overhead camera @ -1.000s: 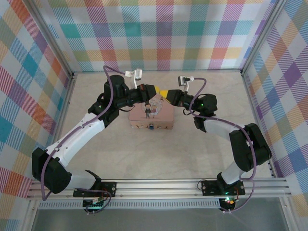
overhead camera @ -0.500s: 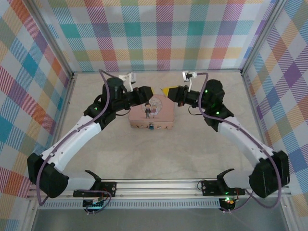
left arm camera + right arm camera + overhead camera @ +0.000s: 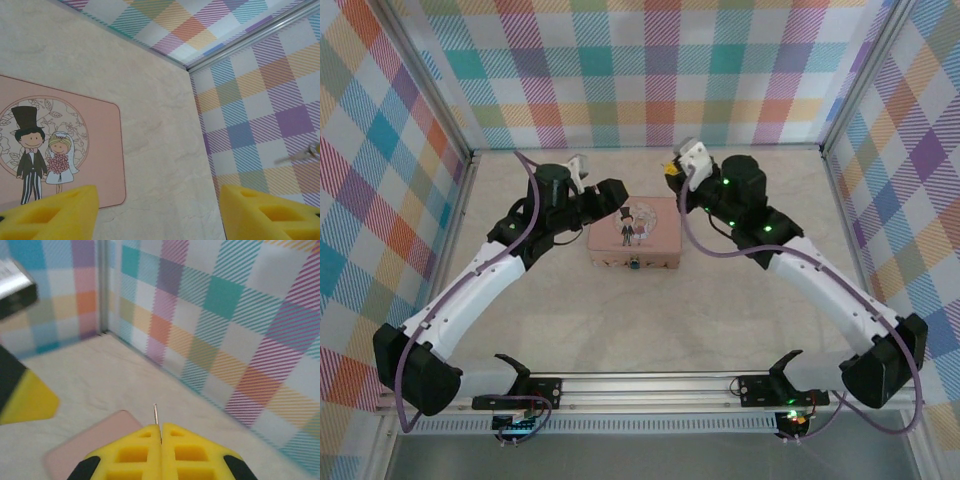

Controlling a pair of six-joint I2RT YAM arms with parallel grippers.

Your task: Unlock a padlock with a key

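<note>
The padlock (image 3: 635,263) is a tiny blue-and-metal spot on the near face of the pink picture tin (image 3: 632,232). My left gripper (image 3: 616,196) hovers over the tin's far left corner. In the left wrist view it (image 3: 159,200) stands open, yellow fingers (image 3: 55,212) wide apart, nothing between them, the tin's lid and bare table below. My right gripper (image 3: 670,177) sits behind the tin's far right corner. Its jaws (image 3: 160,427) are shut on the key (image 3: 155,415), whose thin metal blade sticks out from between the fingertips toward the back wall.
The tin lid (image 3: 60,150) carries a bride-and-groom picture. Plaid walls (image 3: 650,70) close in the table at the back and on both sides, and the back corners lie away from both grippers. A left finger (image 3: 27,400) shows in the right wrist view, close by.
The left gripper has opened and drawn back to the left off the tin. The right arm has swung outward, and its gripper, holding the key, has turned and lifted toward the back.
</note>
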